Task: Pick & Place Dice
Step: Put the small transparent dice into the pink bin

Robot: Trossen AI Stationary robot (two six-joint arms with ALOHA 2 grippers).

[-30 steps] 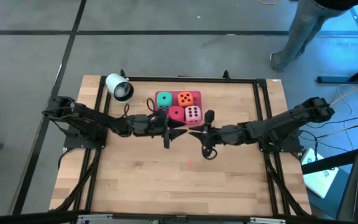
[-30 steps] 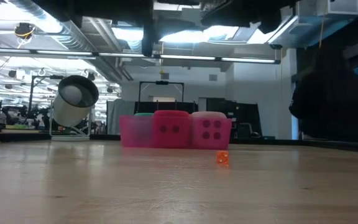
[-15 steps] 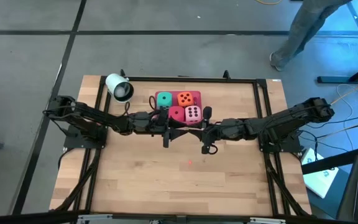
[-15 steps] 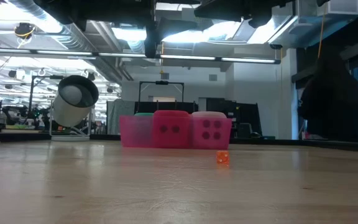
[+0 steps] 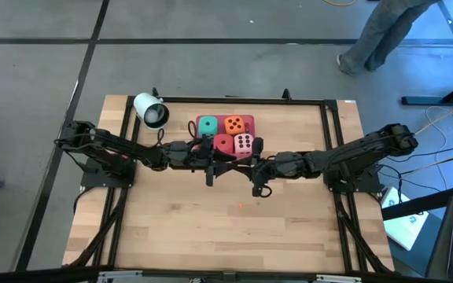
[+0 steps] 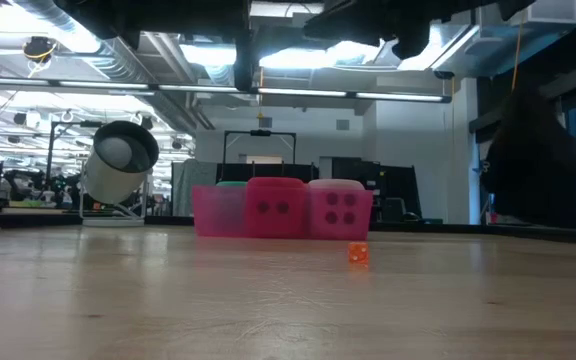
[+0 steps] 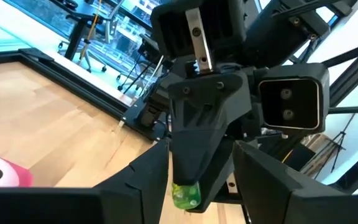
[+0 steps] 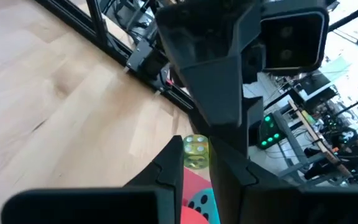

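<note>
Teal [image 5: 207, 125], orange [image 5: 235, 124], red [image 5: 223, 144], pale pink dice [image 5: 244, 143], two-by-two cluster.

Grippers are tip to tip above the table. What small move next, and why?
Probably close the left gripper on the small green die. The right gripper pinches it at its tips, and the left gripper's open fingers stand either side of it.

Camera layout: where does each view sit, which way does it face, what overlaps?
High: overhead, straight down on the table; both arms, left hand meeting right hand.
Low: tabletop height, level toward the dice; arms only dark shapes along the top.
Left wrist: faces the right hand's tip; own open fingers frame it.
Right wrist: faces the left arm; own fingers pinch a tiny green die.
Shared: both wrists see that die; high and low see the dice.
</note>
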